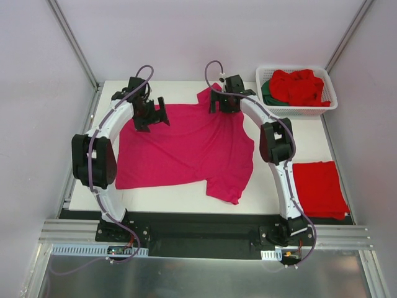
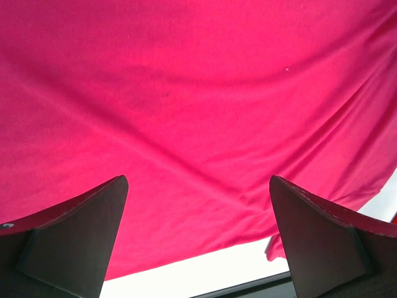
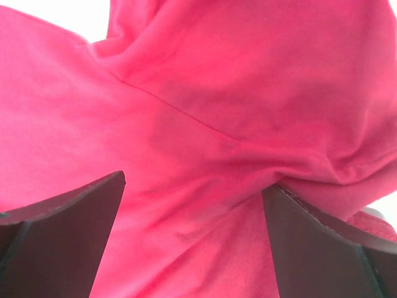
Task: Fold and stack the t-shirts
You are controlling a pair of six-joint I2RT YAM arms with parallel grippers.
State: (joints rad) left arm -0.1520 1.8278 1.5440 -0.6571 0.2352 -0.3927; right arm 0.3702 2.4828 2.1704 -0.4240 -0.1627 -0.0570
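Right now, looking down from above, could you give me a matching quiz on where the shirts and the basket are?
1 magenta t-shirt
2 folded red t-shirt
3 dark green t-shirt
4 white basket

a far right corner of the table
b spread out mid-table
c near right edge
d inside the basket

Pairs: 1-b, 2-c, 3-d, 4-a

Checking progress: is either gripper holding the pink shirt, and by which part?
Nothing is held. The left gripper and right gripper both stand open over the magenta t-shirt; bunched cloth lies between the right one's fingers, unpinched.
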